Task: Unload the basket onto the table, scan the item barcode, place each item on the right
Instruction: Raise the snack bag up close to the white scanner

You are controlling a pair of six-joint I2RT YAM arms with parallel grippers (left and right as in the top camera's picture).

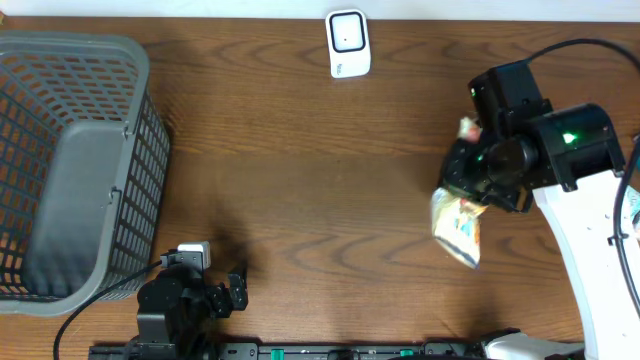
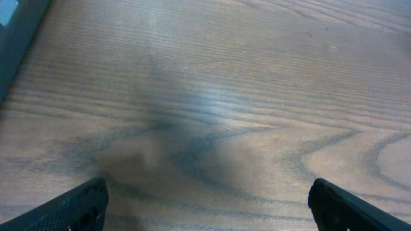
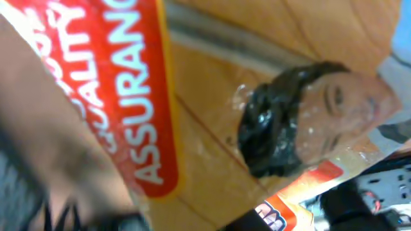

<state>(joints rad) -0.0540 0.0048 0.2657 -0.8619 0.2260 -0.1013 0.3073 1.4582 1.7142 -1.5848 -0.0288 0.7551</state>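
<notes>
The item, a yellow-orange snack packet [image 1: 458, 226] with a red band and a printed face [image 3: 212, 147], hangs above the table at the right, and my right gripper [image 1: 478, 168] is shut on it. It fills the right wrist view, so my right gripper [image 3: 212, 221] shows only as dark finger edges low in the picture. No barcode shows on the sides I see. The white scanner [image 1: 348, 43] lies at the table's far edge, well left of the packet. My left gripper [image 1: 226, 290] rests near the front left, open [image 2: 215, 215] over bare wood.
A grey mesh basket [image 1: 120, 190] stands at the left edge of the table; its wall [image 2: 16, 38] shows in the corner of the left wrist view. A black cable [image 1: 590, 45] loops behind the right arm.
</notes>
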